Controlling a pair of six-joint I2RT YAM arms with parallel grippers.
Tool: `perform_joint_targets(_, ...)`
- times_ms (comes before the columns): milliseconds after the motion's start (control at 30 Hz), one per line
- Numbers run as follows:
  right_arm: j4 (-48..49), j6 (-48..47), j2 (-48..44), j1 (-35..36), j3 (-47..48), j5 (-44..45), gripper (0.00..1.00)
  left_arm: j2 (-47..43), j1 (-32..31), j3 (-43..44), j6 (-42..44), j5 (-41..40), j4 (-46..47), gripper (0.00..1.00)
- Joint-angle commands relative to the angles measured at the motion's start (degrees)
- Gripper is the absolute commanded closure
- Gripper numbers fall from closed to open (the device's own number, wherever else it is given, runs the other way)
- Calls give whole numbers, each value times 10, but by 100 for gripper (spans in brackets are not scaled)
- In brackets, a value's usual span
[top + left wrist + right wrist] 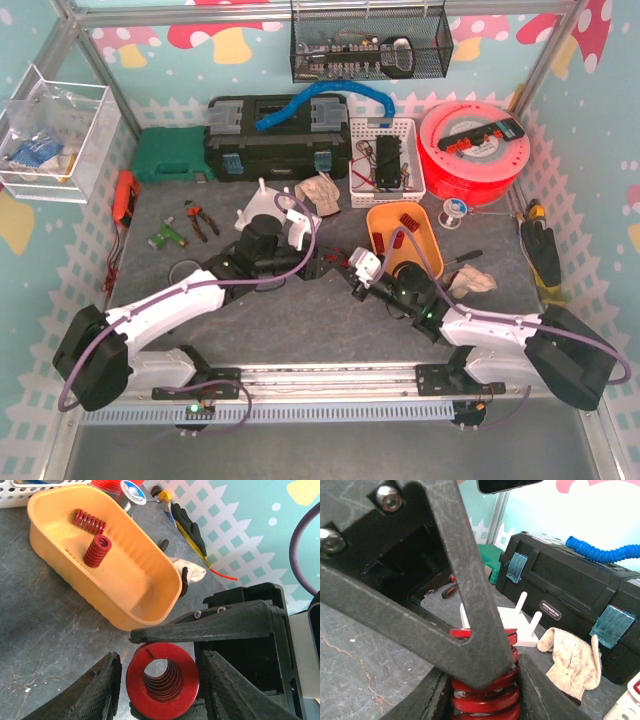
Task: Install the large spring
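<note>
The large red spring (162,702) shows end-on in the left wrist view and side-on in the right wrist view (485,700). My right gripper (482,680) is shut on it, a finger (210,627) pressing on its top. My left gripper (161,670) is open and straddles the spring, its fingers close on both sides with a thin gap on the left. Both grippers meet at mid-table: left (322,265), right (347,268). The white peg fixture (270,215) stands behind the left gripper and also shows in the right wrist view (522,630).
An orange tray (385,215) holding three small red springs (97,550) lies right of the grippers. Behind are a black toolbox (275,135), a white basket (385,160), a red spool (470,140) and a cloth (320,190). Pliers (200,220) lie to the left and gloves (540,250) to the right.
</note>
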Motion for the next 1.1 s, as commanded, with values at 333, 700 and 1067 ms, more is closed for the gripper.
perform_joint_targets(333,37,-8,14,9,3,-3,92,0,-4,16,6,24,-9,78)
perform_joint_targets(700,-2,29,5,9,20,18,45,-51,-4,3,-32,-9,-9,100)
perform_joint_targets(1067,-249,162,-103,7,103,138,1,-99,20,16,-55,-250,-54,100)
